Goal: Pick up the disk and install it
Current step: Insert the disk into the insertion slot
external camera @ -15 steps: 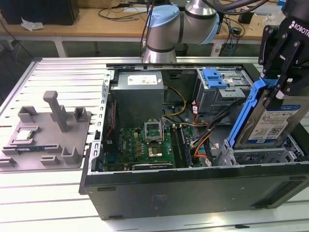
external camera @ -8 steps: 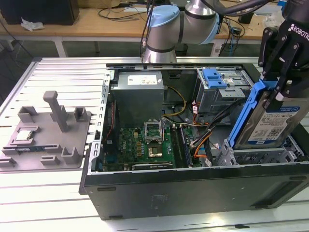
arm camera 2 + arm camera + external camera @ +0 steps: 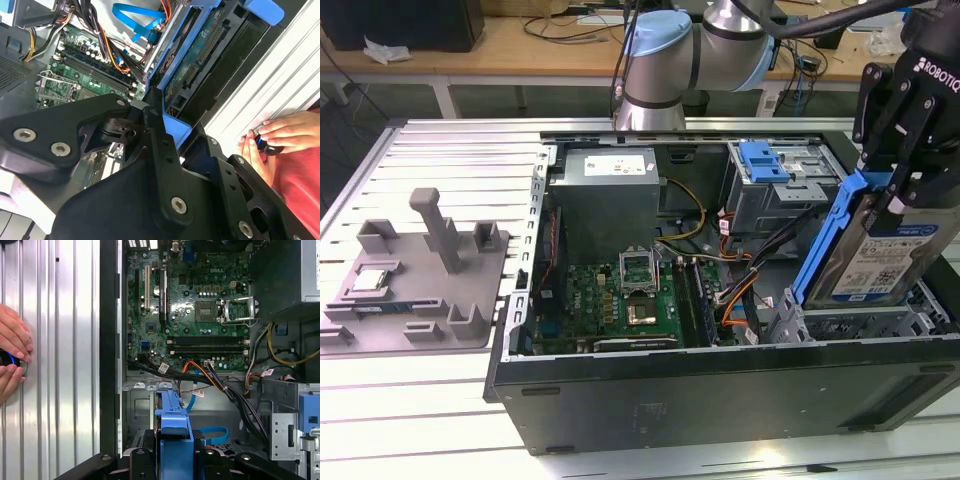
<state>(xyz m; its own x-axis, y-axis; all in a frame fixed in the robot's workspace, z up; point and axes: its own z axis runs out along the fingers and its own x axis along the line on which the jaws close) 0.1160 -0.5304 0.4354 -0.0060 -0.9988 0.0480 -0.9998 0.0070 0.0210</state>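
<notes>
Silver under a white-and-blue label and framed in blue plastic, the disk (image 3: 892, 255) hangs tilted over the open computer case (image 3: 720, 390), at the end of the case on the exterior view's right. We see the gripper (image 3: 898, 190) clamped on its upper part, black fingers (image 3: 920, 150) pressed against the blue frame. The disk's lower end sits close above the metal bay in that corner of the case; we cannot tell whether it touches. In the second wrist view the disk (image 3: 200, 57) shows its green circuit side, and in the first wrist view we meet it edge-on, blue frame (image 3: 172, 422) toward us.

Beside the disk inside the case stands a grey drive cage with a blue latch plate (image 3: 765, 160). Farther along lie the green motherboard (image 3: 620, 290) and the grey power supply (image 3: 605, 195), with orange and black cables (image 3: 740, 280) between. The case rests on a ribbed metal table (image 3: 440, 160), where a grey fixture (image 3: 420, 300) sits close beside the case. A person's hands (image 3: 12, 357) rest on the table outside the case wall, around a small dark object.
</notes>
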